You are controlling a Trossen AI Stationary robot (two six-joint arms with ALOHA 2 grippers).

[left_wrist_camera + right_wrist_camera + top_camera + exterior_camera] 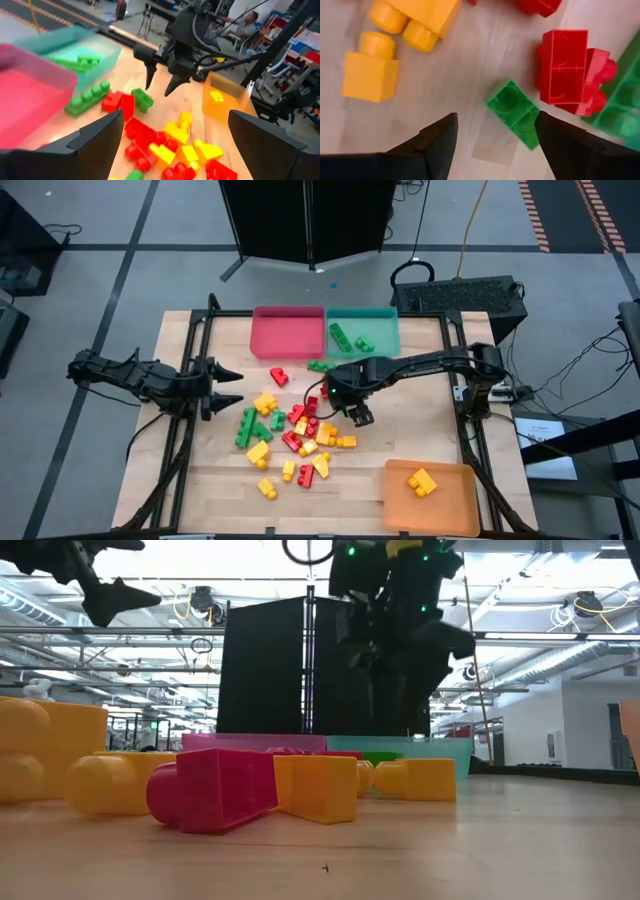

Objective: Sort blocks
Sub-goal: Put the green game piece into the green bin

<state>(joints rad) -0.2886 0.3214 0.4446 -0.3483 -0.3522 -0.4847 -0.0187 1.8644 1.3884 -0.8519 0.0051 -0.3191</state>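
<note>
Red, yellow and green blocks (295,430) lie scattered on the wooden table's middle. My right gripper (360,417) points down over the pile's right part, open. In the right wrist view a small green block (512,112) lies flat on the table just ahead of its open fingers (496,116), next to a red block (565,67); nothing touches the fingers. My left gripper (238,387) hovers open at the pile's left, above the table, pointing toward the right, with nothing between its fingers (175,114).
A red tray (288,345) and a teal tray (385,330) holding green blocks (350,338) stand side by side at the far edge. An orange tray (450,505) with a yellow block (421,482) sits at the near right. Bare wood lies near left.
</note>
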